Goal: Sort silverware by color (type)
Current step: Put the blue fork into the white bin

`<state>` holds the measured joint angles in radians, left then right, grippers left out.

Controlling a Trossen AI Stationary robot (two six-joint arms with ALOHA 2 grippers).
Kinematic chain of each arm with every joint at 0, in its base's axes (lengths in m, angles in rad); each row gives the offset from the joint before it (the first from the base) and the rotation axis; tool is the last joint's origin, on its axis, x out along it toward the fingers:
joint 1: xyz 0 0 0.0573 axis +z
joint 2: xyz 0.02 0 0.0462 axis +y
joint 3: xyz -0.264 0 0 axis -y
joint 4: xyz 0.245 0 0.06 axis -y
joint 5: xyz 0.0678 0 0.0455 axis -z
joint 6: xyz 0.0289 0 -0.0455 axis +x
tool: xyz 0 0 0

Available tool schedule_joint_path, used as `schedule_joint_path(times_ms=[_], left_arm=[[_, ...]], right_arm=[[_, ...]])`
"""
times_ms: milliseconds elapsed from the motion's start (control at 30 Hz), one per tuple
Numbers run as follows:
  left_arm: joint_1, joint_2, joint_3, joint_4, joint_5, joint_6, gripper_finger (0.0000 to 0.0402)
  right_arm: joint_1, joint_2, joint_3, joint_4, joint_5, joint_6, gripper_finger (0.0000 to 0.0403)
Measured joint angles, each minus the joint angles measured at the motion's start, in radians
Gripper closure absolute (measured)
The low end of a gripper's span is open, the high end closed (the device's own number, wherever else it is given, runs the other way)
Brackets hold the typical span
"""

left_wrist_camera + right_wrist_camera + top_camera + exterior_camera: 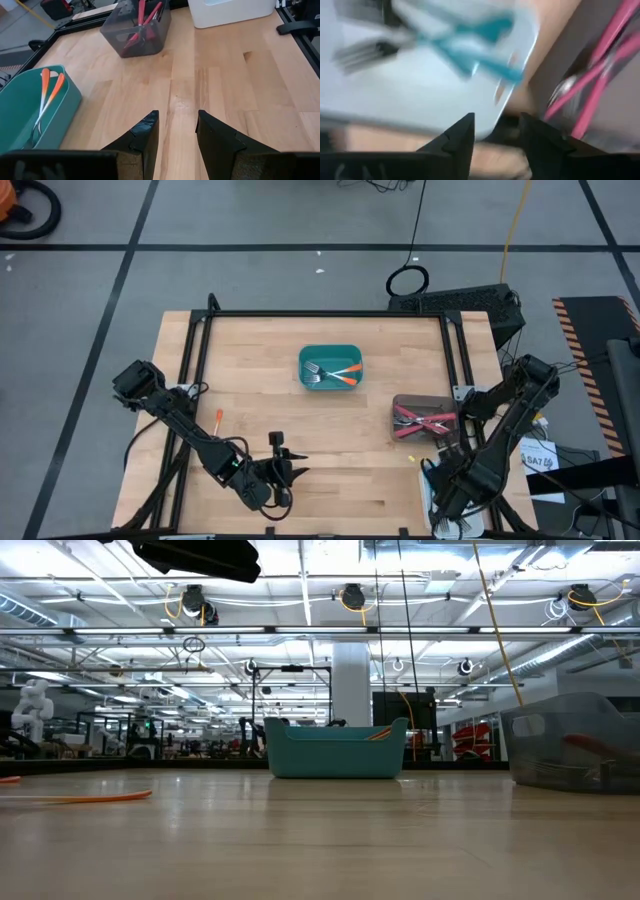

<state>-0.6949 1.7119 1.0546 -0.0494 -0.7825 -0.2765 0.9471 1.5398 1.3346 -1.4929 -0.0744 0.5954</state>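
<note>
A teal bin [330,367] at the table's middle holds orange-handled forks [50,90]. A dark grey bin [425,418] to its right holds red-handled forks [142,22]. A white bin [232,10] at the near right holds teal-handled forks [480,42]. Two orange-handled utensils lie flat on the table at the left; both show in the low view [95,798]. My left gripper [177,130] is open and empty, well above bare wood near the front edge [295,470]. My right gripper [495,132] is open and empty, over the white bin's edge beside the grey bin.
A black frame rail [330,314] runs around the tabletop. Bare wood [240,95] lies between my left gripper and the bins. The right arm [500,430] reaches over the table's near right corner and covers most of the white bin in the high view.
</note>
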Motion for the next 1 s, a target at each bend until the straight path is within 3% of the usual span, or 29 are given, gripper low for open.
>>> schedule_joint_path(times_ms=[133,300,700,1000], left_arm=[[0.0,0.0,0.0,0.0,0.0,-0.018,0.027],[0.0,0.0,0.0,-0.001,0.021,-0.02,0.027],[0.0,0.0,0.0,-0.002,0.024,-0.02,0.027],[0.0,0.0,0.0,-0.001,0.024,-0.02,0.027]], right_arm=[[0.01,0.0,0.0,0.07,0.132,-0.037,0.0275],[0.01,0.0,-0.001,0.018,0.257,0.028,0.0301],[0.028,0.0,-0.189,0.113,0.229,0.153,0.0395],[0.054,0.0,-0.159,0.125,0.225,0.178,0.0397]])
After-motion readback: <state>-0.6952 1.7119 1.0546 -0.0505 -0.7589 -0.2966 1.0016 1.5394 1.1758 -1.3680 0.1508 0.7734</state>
